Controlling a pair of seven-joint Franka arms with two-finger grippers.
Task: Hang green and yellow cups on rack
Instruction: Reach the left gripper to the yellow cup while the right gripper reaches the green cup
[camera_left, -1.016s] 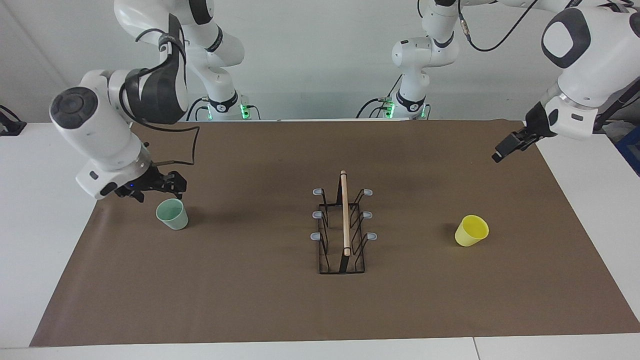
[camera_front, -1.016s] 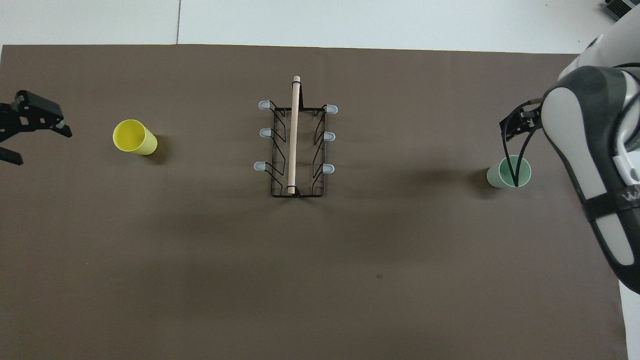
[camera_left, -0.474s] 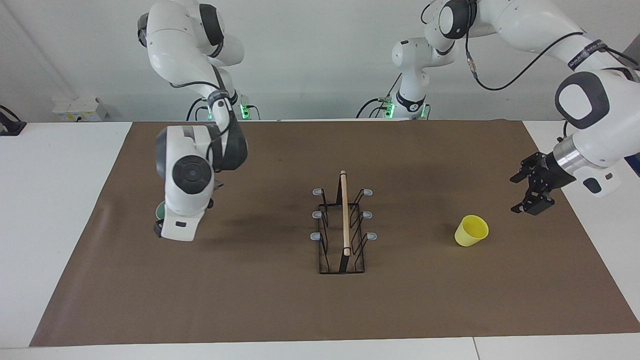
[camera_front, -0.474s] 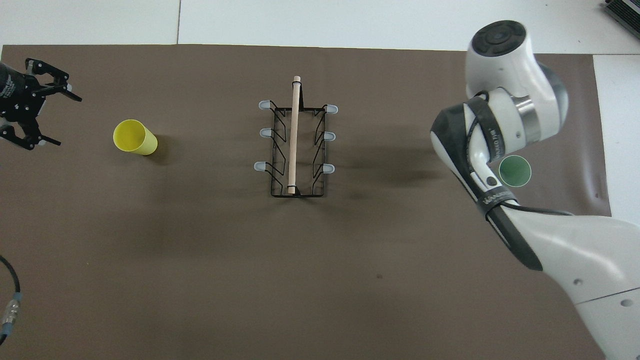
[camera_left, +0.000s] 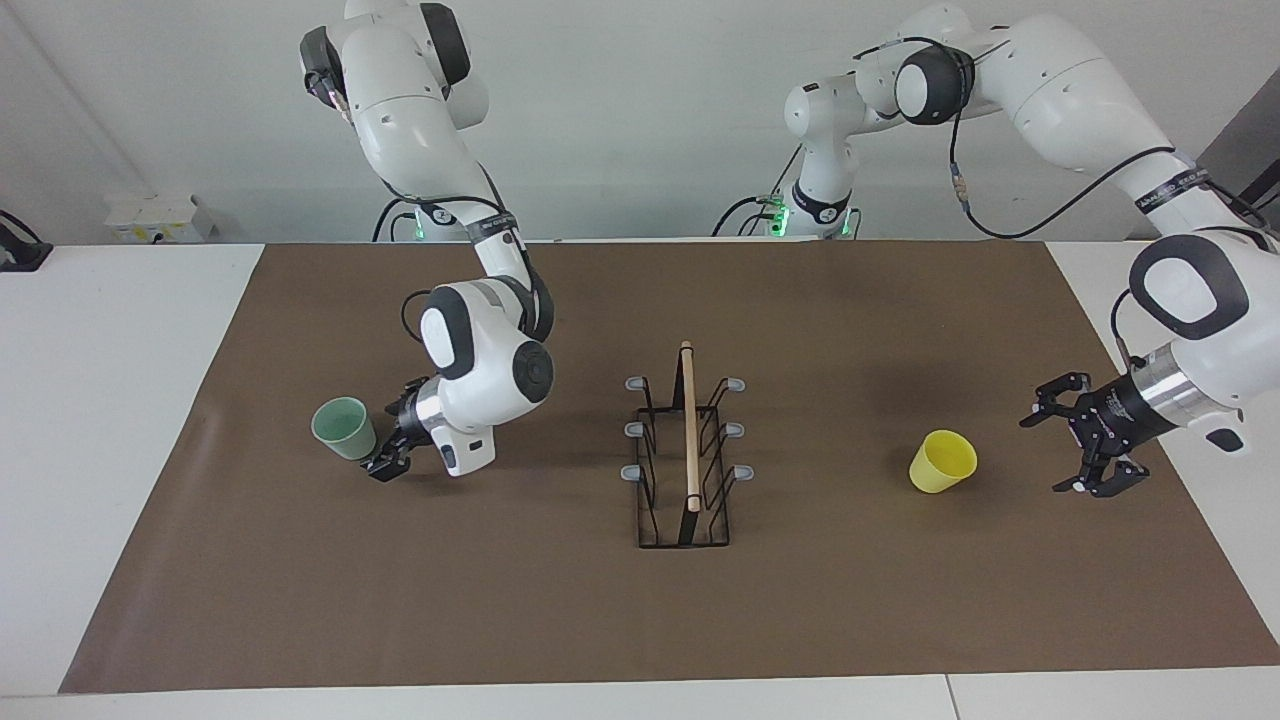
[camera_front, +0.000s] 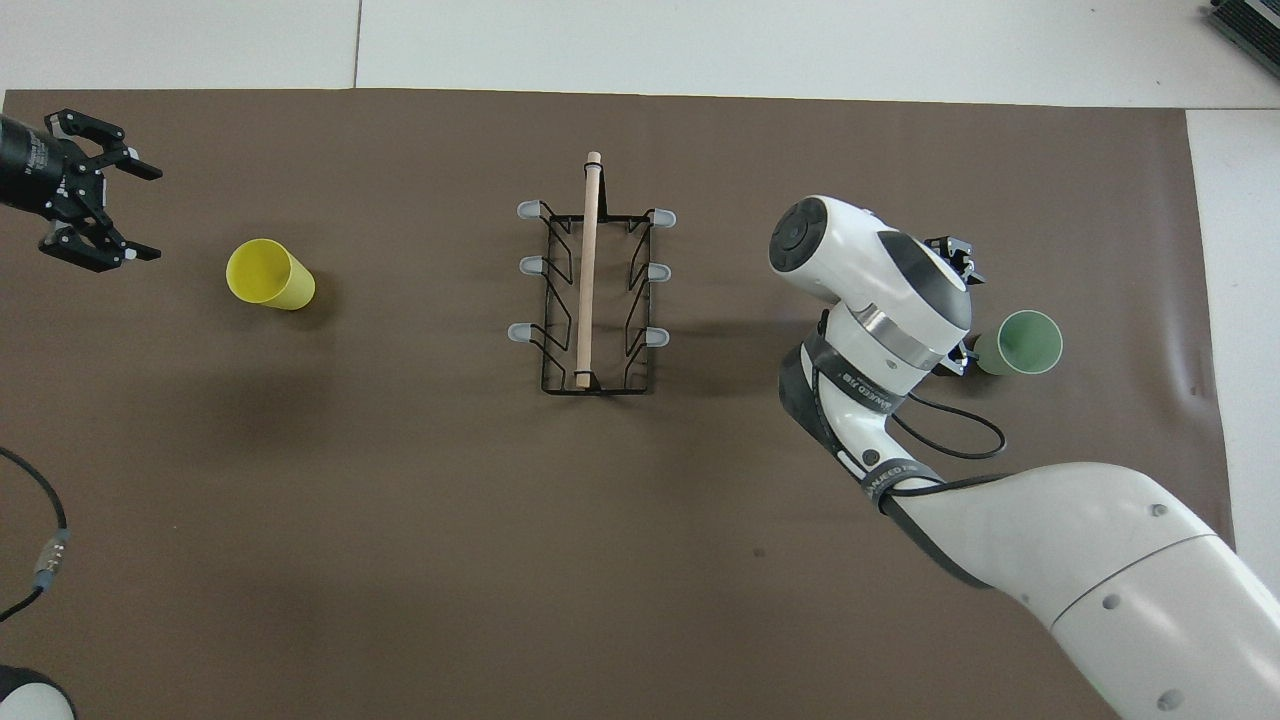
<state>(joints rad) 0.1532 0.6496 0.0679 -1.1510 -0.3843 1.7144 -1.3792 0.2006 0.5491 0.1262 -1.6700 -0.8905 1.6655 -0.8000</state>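
A brown mat (camera_left: 560, 600) covered most of the white table (camera_left: 110, 420), with wide bare stretches on the side away from the robots and between the rack and each cup. The rack (camera_left: 686, 455) stood at the mat's middle, its wooden rod running toward and away from the robots, every prong bare. The green cup (camera_left: 344, 428) stood upright toward the right arm's end of the table, the yellow cup (camera_left: 942, 461) toward the left arm's end, both well apart from the rack and clear of the mat's edges.

The right arm bent down low, its wrist turned sideways, so the right gripper (camera_left: 388, 458) slanted downward just beside the green cup on the rack's side, fingers spread, not seen to touch it. The left arm reached out and down near the mat's short edge; the left gripper (camera_left: 1082, 450) pointed nearly straight down a short way off from the yellow cup, fingers spread, nothing between them.

Lettering on the arms' wrist bands was too small to read.
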